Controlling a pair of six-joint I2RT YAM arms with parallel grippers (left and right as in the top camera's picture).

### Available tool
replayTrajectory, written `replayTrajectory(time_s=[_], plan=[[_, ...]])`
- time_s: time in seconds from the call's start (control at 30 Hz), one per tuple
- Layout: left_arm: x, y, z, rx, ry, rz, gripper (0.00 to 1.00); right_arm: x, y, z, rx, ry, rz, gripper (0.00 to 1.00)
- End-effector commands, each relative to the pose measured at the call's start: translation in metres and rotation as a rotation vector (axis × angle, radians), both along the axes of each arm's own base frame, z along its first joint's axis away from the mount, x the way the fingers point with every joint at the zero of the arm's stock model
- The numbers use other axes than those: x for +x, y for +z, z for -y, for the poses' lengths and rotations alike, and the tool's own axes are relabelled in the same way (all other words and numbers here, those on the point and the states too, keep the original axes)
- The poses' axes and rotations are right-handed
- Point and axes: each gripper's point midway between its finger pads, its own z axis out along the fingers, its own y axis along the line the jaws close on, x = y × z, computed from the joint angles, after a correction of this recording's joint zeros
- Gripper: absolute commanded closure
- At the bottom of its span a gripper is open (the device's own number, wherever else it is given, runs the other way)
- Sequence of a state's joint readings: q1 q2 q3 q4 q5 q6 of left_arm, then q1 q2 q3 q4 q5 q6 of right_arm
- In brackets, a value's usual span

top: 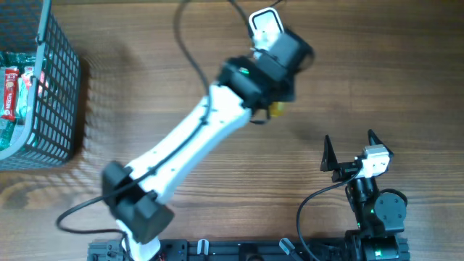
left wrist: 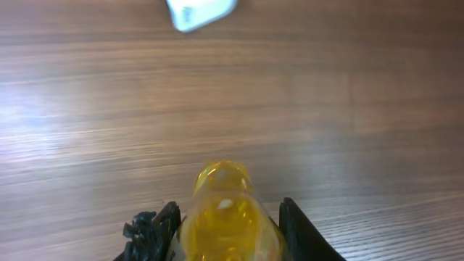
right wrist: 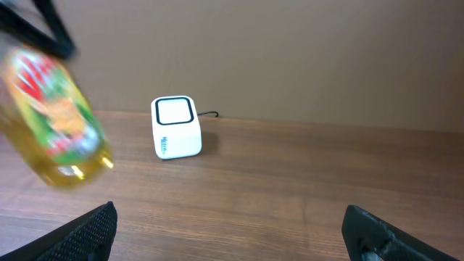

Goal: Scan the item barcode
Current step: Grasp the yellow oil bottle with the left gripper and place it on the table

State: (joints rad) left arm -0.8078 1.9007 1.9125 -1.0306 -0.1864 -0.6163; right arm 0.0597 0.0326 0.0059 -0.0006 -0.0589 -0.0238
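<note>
Clamped between the left fingers (left wrist: 299, 230), the yellow bottle (left wrist: 226, 217) protrudes past their tips, near the scanner (right wrist: 176, 127); right fingers (right wrist: 90, 233) stand wide, well apart from the scanner.

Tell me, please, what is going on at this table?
The left gripper holds a yellow bottle by its sides, apparently lifted off the table, near the white scanner at the far side. The bottle's label shows in the right wrist view, but I cannot tell whether a barcode faces the scanner. The right gripper is open and holds nothing, at the near edge. A basket of items stands on the left.
</note>
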Motion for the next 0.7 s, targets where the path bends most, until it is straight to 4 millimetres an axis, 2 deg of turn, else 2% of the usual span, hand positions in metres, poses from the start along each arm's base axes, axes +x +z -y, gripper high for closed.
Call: replayTrajectory(time_s=[0.0, 0.13, 0.27, 0.47, 0.57, 0.67], plan=[[0.009, -0.012, 0.033, -0.003, 0.033, 0.080, 0.83, 0.000, 0.001, 0.003, 0.001, -0.016, 0.004, 0.00], [0.009, -0.042, 0.062, 0.000, 0.000, 0.074, 0.83, 0.000, 0.001, 0.003, 0.000, -0.016, 0.005, 0.00], [0.004, -0.063, 0.082, 0.005, -0.027, 0.069, 0.83, 0.000, 0.001, 0.003, 0.001, -0.016, 0.004, 0.00], [-0.002, -0.093, 0.089, 0.021, -0.009, 0.016, 0.81, 0.000, 0.001, 0.003, 0.001, -0.016, 0.004, 0.00], [-0.005, -0.097, 0.093, 0.025, -0.017, 0.012, 0.76, 0.000, 0.001, 0.003, 0.001, -0.016, 0.004, 0.00], [-0.010, -0.107, 0.095, 0.044, -0.028, -0.001, 0.75, 0.000, 0.001, 0.003, 0.000, -0.016, 0.005, 0.00]])
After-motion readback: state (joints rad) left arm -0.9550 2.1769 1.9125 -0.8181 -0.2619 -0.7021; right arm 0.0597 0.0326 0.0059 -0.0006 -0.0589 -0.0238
